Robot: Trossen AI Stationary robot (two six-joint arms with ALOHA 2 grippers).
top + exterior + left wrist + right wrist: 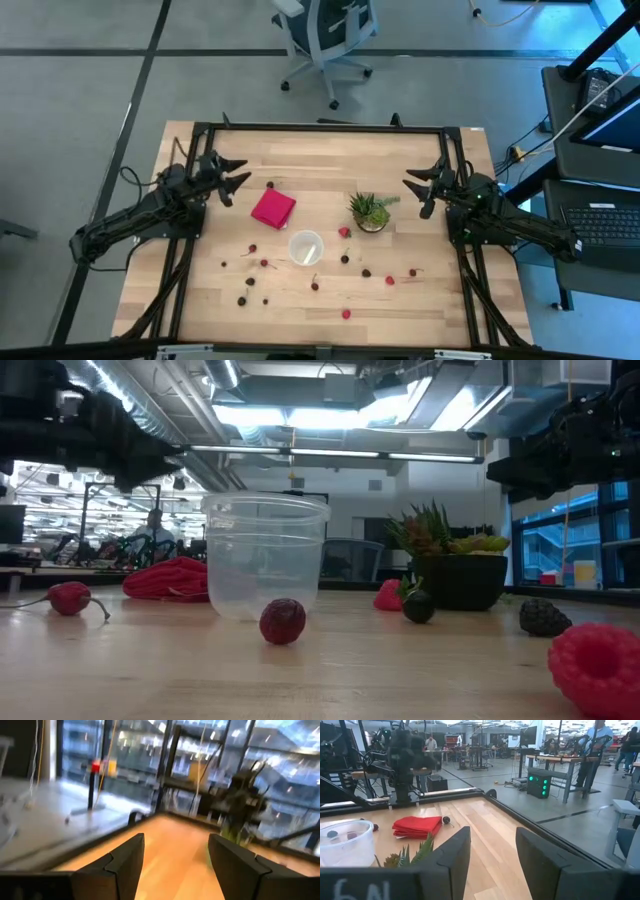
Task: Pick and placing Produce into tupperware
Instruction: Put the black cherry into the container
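The produce is several small red and dark berries scattered on the table around the cup, such as a dark red one (283, 620), a stemmed cherry (69, 598) and a raspberry (346, 313). The tupperware (306, 247) is a clear round cup standing upright on its base near the table's middle (264, 555). My left gripper (232, 180) hangs open above the table's far left part, pointing toward the middle (175, 865). My right gripper (420, 187) hangs open over the far right part, just right of the plant (492, 855). Neither touches anything.
A folded pink-red cloth (272, 208) lies left of the middle, far of the cup. A spiky green plant in a dark pot (370, 212) stands right of the middle, near my right gripper. A dark frame runs around the table's edges (320, 127). Bare wood shows along the near edge.
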